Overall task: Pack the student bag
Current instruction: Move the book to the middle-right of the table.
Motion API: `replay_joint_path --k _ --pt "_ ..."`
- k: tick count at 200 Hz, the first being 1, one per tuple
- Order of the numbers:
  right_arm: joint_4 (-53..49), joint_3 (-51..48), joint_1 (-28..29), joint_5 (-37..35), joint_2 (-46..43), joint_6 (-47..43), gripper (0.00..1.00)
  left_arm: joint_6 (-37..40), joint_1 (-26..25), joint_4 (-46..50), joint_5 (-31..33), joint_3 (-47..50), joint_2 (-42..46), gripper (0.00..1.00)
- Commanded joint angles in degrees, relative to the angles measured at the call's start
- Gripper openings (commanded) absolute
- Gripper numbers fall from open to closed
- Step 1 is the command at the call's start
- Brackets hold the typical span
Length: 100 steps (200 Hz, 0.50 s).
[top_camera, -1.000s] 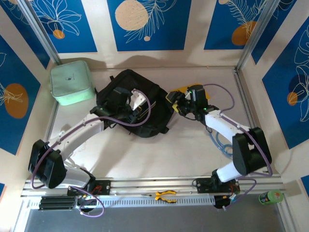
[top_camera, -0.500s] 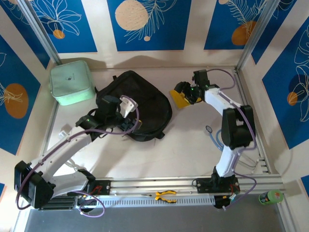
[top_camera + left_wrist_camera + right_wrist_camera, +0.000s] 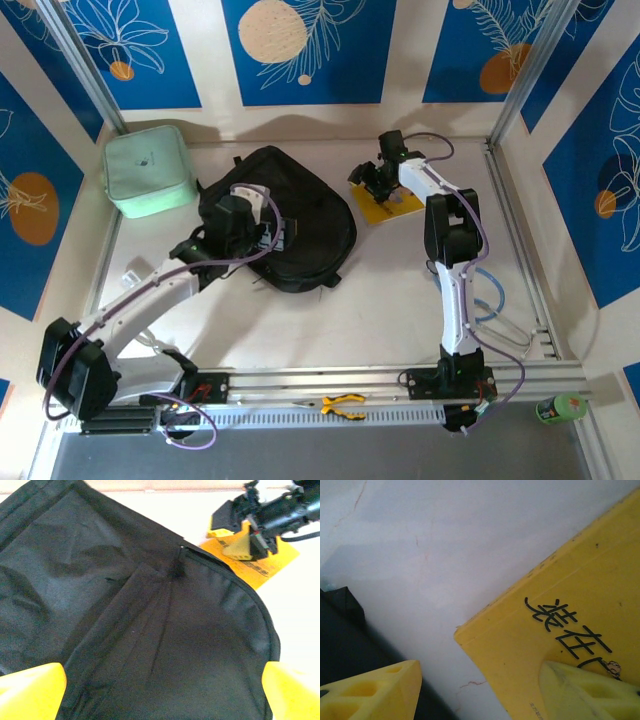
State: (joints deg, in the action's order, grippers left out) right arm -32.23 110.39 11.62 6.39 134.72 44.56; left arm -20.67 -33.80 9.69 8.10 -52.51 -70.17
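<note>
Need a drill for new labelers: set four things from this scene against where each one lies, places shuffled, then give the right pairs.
Things
1. student bag
2. mint-green case
3. yellow book
4. pliers

Places
A. by the rail at the near edge
B. far left corner of the table
C. mid-table, below the open left gripper
D. right of the bag, its corner below the right gripper

Pairs: 1-C, 2-B, 3-D, 4-A
</note>
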Motion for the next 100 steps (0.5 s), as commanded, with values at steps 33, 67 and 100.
replay_joint_path --k 33,67,100 --pt "-5.2 -9.0 0.7 -1.4 -2.6 0.2 0.64 -5.0 0.5 -2.3 3.5 -4.8 -3.5 1.0" --pt "-2.4 -22.9 1.2 -0.6 -11.7 1.6 0.63 -3.2 0.5 -1.5 1.2 -8.1 -5.9 1.0" --pt "1.8 -39.1 1.5 -1.9 -23.0 4.3 0.63 -2.4 0.5 -3.1 -3.7 -8.7 -7.8 1.0"
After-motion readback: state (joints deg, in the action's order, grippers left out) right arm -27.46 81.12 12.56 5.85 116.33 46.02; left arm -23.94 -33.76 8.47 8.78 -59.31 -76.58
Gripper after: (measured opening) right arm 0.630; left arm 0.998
